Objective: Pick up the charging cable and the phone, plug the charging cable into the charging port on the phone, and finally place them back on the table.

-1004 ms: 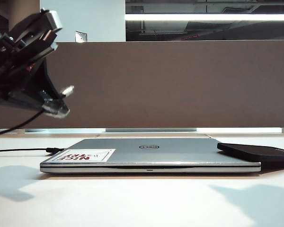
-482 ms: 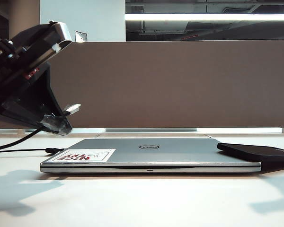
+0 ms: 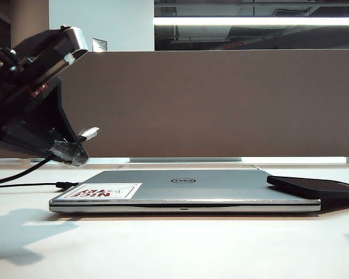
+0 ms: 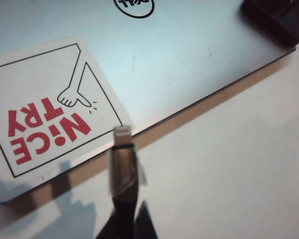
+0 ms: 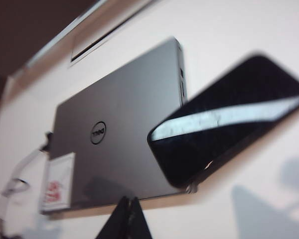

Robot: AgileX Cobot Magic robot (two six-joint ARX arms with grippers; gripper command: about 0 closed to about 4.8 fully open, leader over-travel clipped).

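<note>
Here, left gripper [image 3: 70, 150] tilted down, clamping charging cable [image 4: 122, 169] (plug forward), right gripper [image 5: 126, 211] closed, empty.

– Where does everything sit on the table [image 3: 174, 244]?
– The laptop [image 3: 186, 189] lies flat at the middle. The phone [image 3: 314, 187] rests partly on the laptop's right front corner, overhanging its right edge.
– And the arms?
– The left gripper [image 3: 75, 145] hangs above the table's left side, near the laptop's left front corner, clamped on the charging cable [image 4: 123, 169], which trails off to the left edge. The right gripper [image 5: 125, 219], closed, looks down on the phone.
</note>
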